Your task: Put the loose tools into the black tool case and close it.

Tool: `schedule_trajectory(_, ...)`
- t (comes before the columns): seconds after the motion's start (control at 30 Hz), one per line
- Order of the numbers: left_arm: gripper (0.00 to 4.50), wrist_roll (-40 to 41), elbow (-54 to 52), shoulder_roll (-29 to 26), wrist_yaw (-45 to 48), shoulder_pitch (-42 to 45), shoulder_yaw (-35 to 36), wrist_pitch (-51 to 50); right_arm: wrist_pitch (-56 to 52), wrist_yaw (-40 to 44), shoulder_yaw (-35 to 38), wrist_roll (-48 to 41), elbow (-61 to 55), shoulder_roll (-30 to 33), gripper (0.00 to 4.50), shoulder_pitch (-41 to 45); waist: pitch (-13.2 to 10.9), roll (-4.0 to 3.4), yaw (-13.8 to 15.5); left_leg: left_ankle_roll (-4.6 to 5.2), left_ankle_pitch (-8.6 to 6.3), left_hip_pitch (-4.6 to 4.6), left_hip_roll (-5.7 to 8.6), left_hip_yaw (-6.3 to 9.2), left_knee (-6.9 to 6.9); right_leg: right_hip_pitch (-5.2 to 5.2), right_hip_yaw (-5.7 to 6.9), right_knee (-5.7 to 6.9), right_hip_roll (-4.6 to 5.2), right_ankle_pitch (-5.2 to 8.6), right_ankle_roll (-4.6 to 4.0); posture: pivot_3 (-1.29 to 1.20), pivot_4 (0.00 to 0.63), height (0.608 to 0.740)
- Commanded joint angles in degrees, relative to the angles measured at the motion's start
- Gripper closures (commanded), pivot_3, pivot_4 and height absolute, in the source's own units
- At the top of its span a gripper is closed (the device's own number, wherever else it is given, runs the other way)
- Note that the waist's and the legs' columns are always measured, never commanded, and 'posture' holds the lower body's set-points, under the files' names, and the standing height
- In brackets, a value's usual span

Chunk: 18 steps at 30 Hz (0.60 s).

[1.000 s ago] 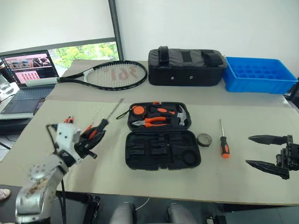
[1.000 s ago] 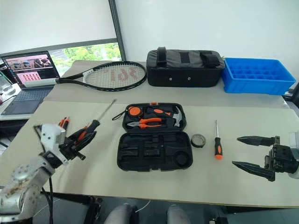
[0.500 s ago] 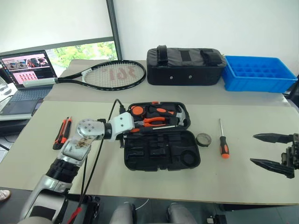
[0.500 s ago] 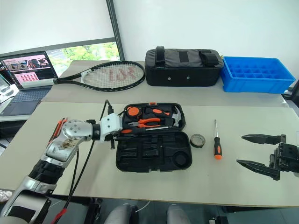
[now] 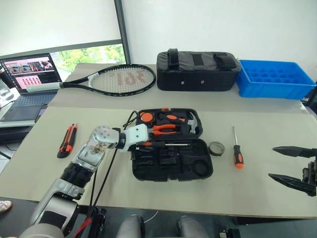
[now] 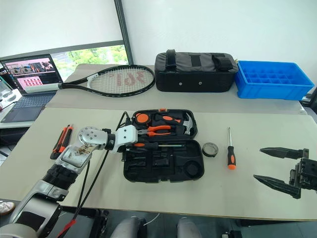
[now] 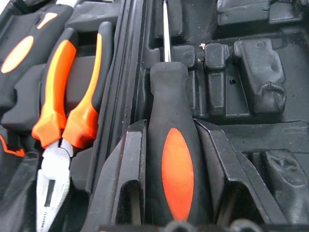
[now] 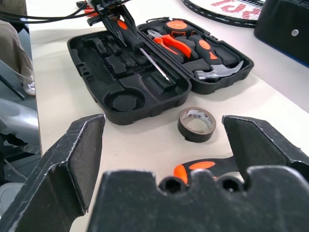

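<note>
Black plastic case (image 5: 172,157) lies open in front of you on the table (image 5: 148,188), its far half holding orange pliers (image 7: 72,96) and a hammer (image 8: 219,72). Your left gripper (image 7: 171,193) is clamped on a screwdriver (image 7: 176,169) by its black-and-orange handle, one finger (image 7: 120,183) on each side, holding it over the near half along the hinge, shaft pointing toward your right. Your right gripper (image 6: 282,167) hangs with its jaws spread wide and nothing between them, out at the right edge of the table, well apart from the case. You have a second screwdriver (image 5: 237,151) lying on the table between the case and that gripper, and a tape roll (image 5: 216,148) just beside the case's right end. A knife (image 5: 67,140) lies on the table to your left, near your left arm.
</note>
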<state>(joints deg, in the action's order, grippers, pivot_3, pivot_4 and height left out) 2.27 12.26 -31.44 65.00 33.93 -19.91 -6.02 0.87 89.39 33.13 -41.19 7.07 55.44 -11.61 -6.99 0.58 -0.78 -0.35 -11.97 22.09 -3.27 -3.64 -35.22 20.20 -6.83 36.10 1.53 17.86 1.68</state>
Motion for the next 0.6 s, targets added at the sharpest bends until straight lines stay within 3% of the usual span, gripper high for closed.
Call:
schedule_trajectory(0.03,3.51,-2.01,1.61,-0.11,1.01,0.53,-1.3,0.97,-0.08,0.2,2.39,-0.07,-1.99,-0.14,0.0,0.04,0.0,-0.01,0.02,0.0,0.0,-0.01,0.01,0.0,-0.01,-0.01,0.0,0.0,0.01,0.0,0.0,0.0,0.15,0.708)
schedule_trajectory(0.23,3.51,-2.85,5.52,0.6,0.24,1.89,-1.11,2.8,-0.15,-0.34,1.71,0.45,-2.48,-0.41,0.0,0.51,0.0,0.0,-0.01,0.0,0.0,-0.04,0.01,0.01,-0.02,-0.03,0.0,0.04,0.0,0.0,0.0,0.0,0.15,0.708)
schedule_trajectory(0.3,2.5,-3.2,6.66,0.9,-0.29,2.51,-0.89,3.68,-0.16,-0.5,1.44,0.55,-2.63,-0.5,0.0,0.7,0.01,-0.01,-0.04,0.0,0.0,-0.04,0.02,0.02,-0.04,-0.03,0.0,0.05,0.0,0.0,0.01,0.0,0.15,0.708)
schedule_trajectory(0.37,2.03,-3.16,7.1,1.08,-0.17,3.03,-0.43,4.2,-0.26,-0.64,1.26,0.62,-2.87,-0.54,0.0,0.91,0.01,-0.02,0.01,0.0,0.0,-0.04,0.03,0.03,-0.04,-0.04,0.0,0.07,0.0,0.0,0.01,0.0,0.15,0.708)
schedule_trajectory(0.53,0.24,-1.77,5.17,0.59,0.23,3.63,1.69,5.33,-0.49,-0.61,1.72,0.83,-3.25,-0.6,0.0,0.75,0.02,-0.04,0.06,0.01,0.02,-0.06,0.07,0.07,-0.12,-0.07,-0.01,0.14,0.01,-0.03,0.06,0.0,0.15,0.708)
schedule_trajectory(0.6,0.07,0.36,2.94,0.71,0.37,4.59,3.72,3.98,-0.58,-0.6,1.92,0.98,-3.34,-0.58,0.0,0.59,0.02,-0.04,0.04,0.02,0.02,-0.03,0.09,0.09,-0.15,-0.05,-0.01,0.14,0.01,-0.04,0.08,0.0,0.15,0.708)
